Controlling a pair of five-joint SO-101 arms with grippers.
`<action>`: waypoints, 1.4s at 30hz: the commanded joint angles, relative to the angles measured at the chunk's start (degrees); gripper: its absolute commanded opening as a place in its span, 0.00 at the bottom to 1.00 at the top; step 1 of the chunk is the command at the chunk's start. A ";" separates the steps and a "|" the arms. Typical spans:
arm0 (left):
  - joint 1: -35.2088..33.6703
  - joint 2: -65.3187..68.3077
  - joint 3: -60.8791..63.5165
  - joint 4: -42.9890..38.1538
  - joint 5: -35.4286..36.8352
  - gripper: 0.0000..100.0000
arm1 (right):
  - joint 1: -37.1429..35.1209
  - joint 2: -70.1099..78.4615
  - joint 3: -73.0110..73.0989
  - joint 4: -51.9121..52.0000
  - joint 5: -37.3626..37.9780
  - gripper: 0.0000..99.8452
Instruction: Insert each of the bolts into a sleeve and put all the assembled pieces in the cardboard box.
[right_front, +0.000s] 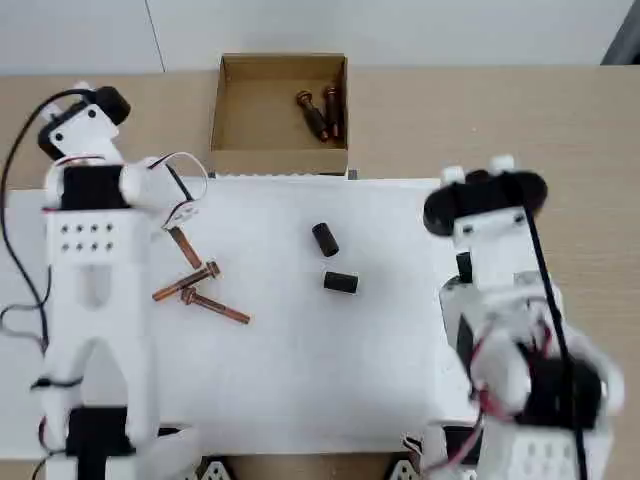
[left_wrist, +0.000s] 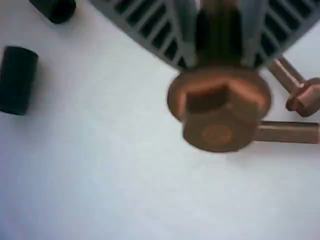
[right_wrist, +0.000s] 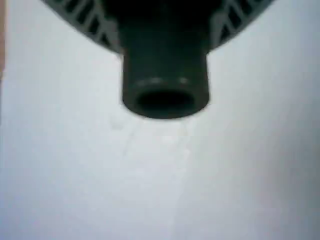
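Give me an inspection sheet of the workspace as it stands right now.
Surface: white sheet on a wooden table.
Job's things: two loose bolts and two loose sleeves on the sheet; two assembled pieces in the cardboard box.
Clutter: nothing seen.
Grippers: left gripper shut on the held bolt; right gripper shut on the held sleeve.
Cables: left black cable loops beside the left arm; right black cable runs along the right arm.
Surroundings: pale background beyond the table.
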 joint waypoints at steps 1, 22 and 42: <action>2.81 -7.21 -0.84 -0.09 -1.93 0.00 | 0.22 -7.52 4.92 -4.09 -0.70 0.00; 8.26 -52.40 48.48 -41.76 -14.68 0.00 | -9.36 -42.15 47.38 -33.27 -12.75 0.00; 16.70 -92.31 84.53 -55.74 -11.16 0.00 | -37.67 -42.15 71.47 -65.27 -20.04 0.00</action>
